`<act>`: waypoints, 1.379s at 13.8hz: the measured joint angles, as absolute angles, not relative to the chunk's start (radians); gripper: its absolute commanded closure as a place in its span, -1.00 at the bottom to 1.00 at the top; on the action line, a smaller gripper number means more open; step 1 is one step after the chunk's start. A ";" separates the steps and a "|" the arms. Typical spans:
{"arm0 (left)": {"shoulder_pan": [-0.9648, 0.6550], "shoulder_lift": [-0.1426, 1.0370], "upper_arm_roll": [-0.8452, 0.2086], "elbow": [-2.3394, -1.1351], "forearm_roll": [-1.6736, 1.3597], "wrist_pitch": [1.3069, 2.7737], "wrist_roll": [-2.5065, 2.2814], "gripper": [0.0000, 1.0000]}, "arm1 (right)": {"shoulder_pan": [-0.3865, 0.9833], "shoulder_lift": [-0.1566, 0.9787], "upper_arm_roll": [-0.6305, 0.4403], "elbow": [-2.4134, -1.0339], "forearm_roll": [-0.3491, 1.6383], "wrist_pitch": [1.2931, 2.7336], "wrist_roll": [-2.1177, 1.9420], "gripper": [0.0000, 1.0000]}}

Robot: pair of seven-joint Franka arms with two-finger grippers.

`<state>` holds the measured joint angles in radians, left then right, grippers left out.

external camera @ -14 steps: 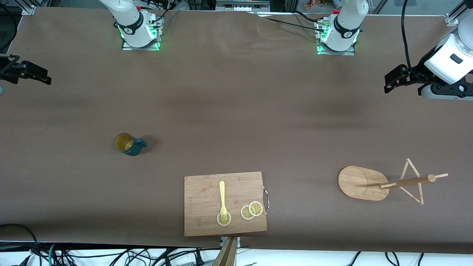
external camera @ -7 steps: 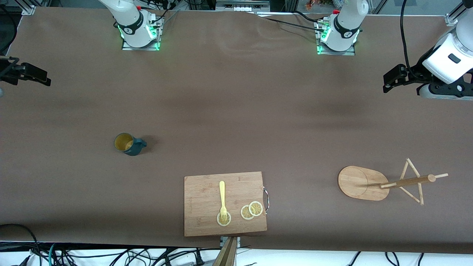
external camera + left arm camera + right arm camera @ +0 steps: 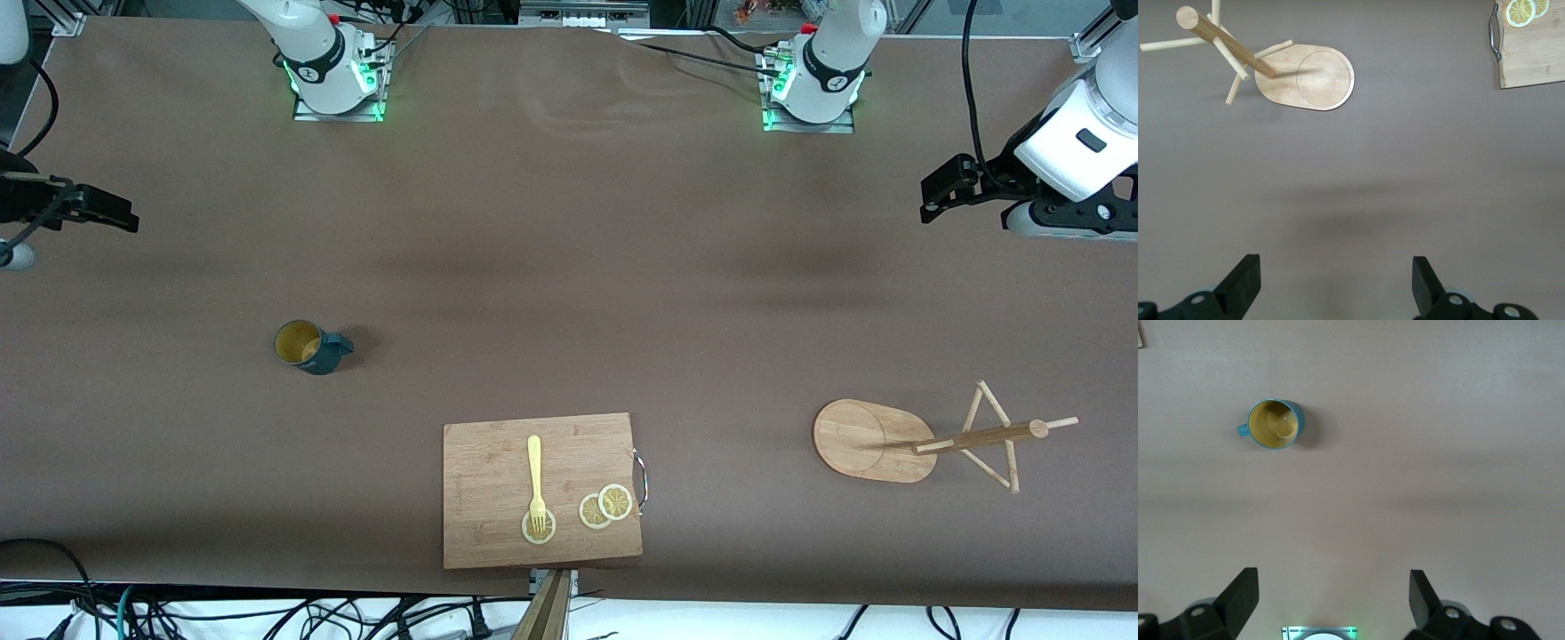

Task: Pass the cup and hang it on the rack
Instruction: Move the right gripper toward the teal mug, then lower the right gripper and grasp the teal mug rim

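The cup, ribbed teal, tan inside, stands upright on the table, well apart from both spread, empty claws: right gripper, left gripper; no readable writing

cup and rack well apart, board between

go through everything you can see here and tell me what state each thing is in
cup: upright on the table, empty, not held.
rack: standing on its base, nothing on its pegs.
cutting board: flat, carrying a fork and three lemon slices.
left gripper: open, empty, up over bare table.
right gripper: open, empty, up over bare table.
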<state>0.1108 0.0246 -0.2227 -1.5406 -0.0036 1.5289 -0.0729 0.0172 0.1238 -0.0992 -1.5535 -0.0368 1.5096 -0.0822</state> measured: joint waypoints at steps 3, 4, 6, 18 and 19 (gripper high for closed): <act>0.111 0.025 -0.223 -1.541 -0.004 1.529 -0.073 -1.00 | 0.018 0.175 -0.092 -1.555 -0.034 1.526 -0.082 -1.00; 0.111 0.025 -0.223 -1.541 -0.004 1.529 -0.073 -1.00 | 0.020 0.201 -0.091 -1.555 -0.029 1.540 -0.082 -1.00; 0.111 0.025 -0.223 -1.541 -0.004 1.529 -0.073 -1.00 | 0.029 0.262 -0.090 -1.556 -0.019 1.586 -0.081 -1.00; 0.111 0.025 -0.223 -1.541 -0.004 1.529 -0.073 -1.00 | 0.085 0.455 -0.083 -1.721 0.026 1.993 0.005 -1.00; 0.111 0.025 -0.223 -1.541 -0.004 1.529 -0.073 -1.00 | 0.085 0.461 -0.083 -1.746 0.026 2.033 0.005 -1.00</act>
